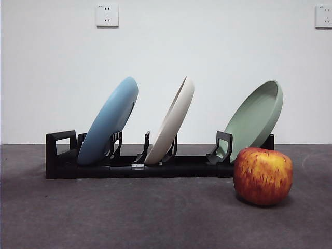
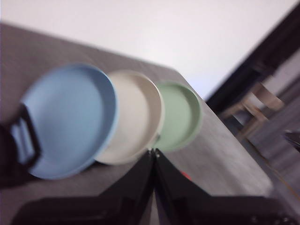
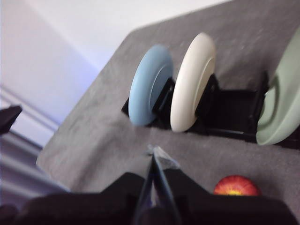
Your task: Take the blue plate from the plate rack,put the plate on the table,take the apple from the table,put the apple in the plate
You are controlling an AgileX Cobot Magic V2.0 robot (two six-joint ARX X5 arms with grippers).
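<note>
1. Nearest to us in the front view sits the apple (image 1: 262, 176), resting on the table (image 1: 129, 218) just in front of the plate rack (image 1: 155, 165).
2. We judge nothing done yet: the blue plate (image 1: 108, 122) stands in its end slot by the loop handle, so lifting it out, laying it down and moving the apple all remain.
3. Our left gripper (image 2: 154, 151) has its jaws pressed together and empty, with the blue plate ahead of it and apart.
4. Our right gripper (image 3: 153, 154) is likewise closed on nothing, with the apple well below it and the rack beyond.
5. We count three plates: one blue, one cream-white plate (image 1: 171, 121), one sage-green plate (image 1: 255, 119). We count one apple, one rack.
</note>
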